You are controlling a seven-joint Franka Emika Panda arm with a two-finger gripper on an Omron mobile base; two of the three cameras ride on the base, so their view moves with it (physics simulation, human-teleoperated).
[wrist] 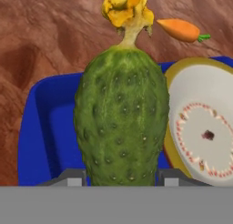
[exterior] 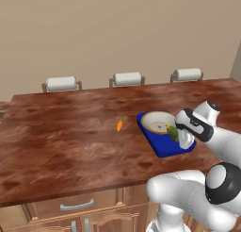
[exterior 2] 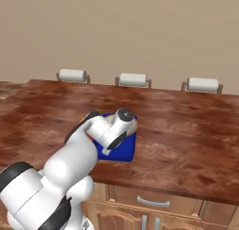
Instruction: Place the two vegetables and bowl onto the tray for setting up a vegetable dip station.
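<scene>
The blue tray (exterior: 165, 149) lies on the wooden table near its front edge, with the cream bowl (exterior: 156, 121) resting on its far part. My gripper (exterior: 178, 136) hangs just above the tray's near half, shut on the dark green cucumber (exterior: 172, 132). In the hand view the bumpy cucumber (wrist: 120, 118), topped by a yellow flower, stands between my two fingertips (wrist: 69, 178) over the tray (wrist: 48, 118), and the bowl (wrist: 205, 127) sits to its right. The small orange carrot (exterior: 119, 125) lies on bare table to the left of the tray; it is the carrot (wrist: 179, 29) beyond the bowl in the hand view.
Three chairs with white backs (exterior: 127, 78) line the table's far side. The brown table top (exterior: 56, 146) stretches wide to the left of the tray. Cabinet drawers (exterior: 75, 206) sit under the front edge. My own arm hides most of the tray (exterior 2: 122, 151) in the right base view.
</scene>
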